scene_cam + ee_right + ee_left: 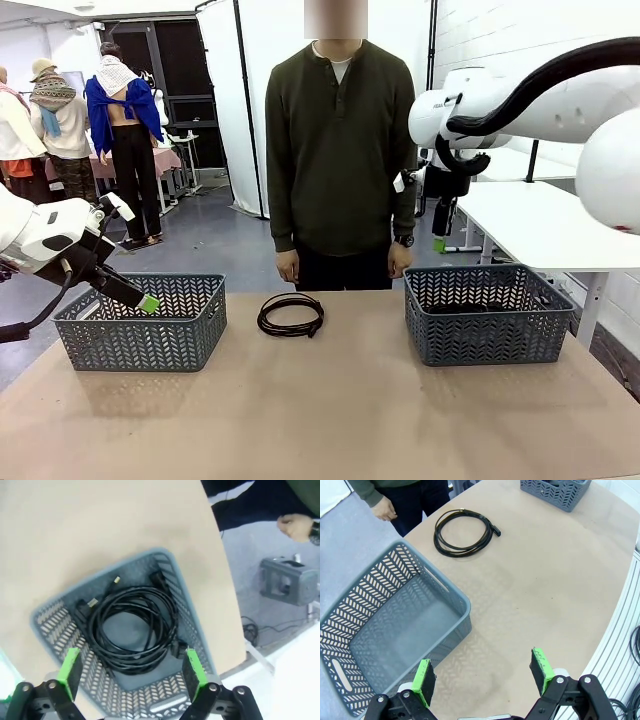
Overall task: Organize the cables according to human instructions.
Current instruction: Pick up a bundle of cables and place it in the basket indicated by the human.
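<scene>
While one coiled cable [291, 315] lies flat on the table between the two baskets, the left gripper [485, 672] hovers open beside the left basket [140, 322], nearer to it. The right gripper [131, 672], also open, hangs over the right basket [197, 630] holding bundled cables [132, 630].

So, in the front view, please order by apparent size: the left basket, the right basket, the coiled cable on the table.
1-2. right basket and left basket: they look nearly alike, so I give no rank.
3. coiled cable: clearly smallest.
</scene>
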`<state>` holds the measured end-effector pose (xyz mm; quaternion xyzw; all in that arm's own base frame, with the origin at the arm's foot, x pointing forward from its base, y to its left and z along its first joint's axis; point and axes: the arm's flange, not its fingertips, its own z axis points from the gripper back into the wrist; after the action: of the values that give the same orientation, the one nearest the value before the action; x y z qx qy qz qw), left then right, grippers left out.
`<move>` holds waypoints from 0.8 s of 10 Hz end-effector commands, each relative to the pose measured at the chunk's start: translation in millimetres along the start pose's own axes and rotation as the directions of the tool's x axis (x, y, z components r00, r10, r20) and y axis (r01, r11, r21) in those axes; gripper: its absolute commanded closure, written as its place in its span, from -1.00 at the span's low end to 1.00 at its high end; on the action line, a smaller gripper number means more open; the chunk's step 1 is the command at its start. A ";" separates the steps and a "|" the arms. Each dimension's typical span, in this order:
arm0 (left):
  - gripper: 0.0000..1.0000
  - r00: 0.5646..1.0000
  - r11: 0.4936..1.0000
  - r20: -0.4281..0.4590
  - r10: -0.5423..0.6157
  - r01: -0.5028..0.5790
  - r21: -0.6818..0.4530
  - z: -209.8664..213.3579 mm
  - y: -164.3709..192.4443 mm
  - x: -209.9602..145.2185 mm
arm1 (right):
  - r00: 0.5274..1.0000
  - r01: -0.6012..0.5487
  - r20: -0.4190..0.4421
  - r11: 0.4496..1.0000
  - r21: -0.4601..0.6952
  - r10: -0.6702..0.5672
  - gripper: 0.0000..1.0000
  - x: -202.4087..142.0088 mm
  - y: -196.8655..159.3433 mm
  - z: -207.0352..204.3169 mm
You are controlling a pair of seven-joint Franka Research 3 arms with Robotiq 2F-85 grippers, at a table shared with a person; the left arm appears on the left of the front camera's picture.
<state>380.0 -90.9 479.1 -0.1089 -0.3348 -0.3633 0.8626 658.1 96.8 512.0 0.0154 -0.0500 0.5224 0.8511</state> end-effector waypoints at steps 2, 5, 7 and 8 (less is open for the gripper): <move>-1.00 1.000 1.000 0.004 0.018 -0.018 -0.008 -0.6 1.4 -0.5 | 0.986 0.119 0.120 0.992 -0.039 -0.113 -1.00 -35.1 63.6 -12.9; -1.00 1.000 1.000 0.004 0.018 -0.018 -0.008 -0.6 1.4 -0.5 | 0.975 0.067 0.217 0.996 -0.053 -0.054 -1.00 -41.2 101.9 -24.0; -1.00 1.000 1.000 0.004 0.018 -0.018 -0.008 -0.6 1.4 -0.5 | 0.964 0.025 0.266 0.997 -0.070 -0.006 -1.00 -41.0 115.3 -31.2; -1.00 1.000 1.000 0.004 0.018 -0.018 -0.008 -0.6 1.4 -0.5 | 0.956 -0.026 0.290 0.998 -0.066 0.044 -1.00 -39.3 120.9 -34.3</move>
<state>379.9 -91.0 479.1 -0.1089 -0.3348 -0.3634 0.8625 542.9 125.0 479.0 0.0470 -0.1634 0.5007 0.8487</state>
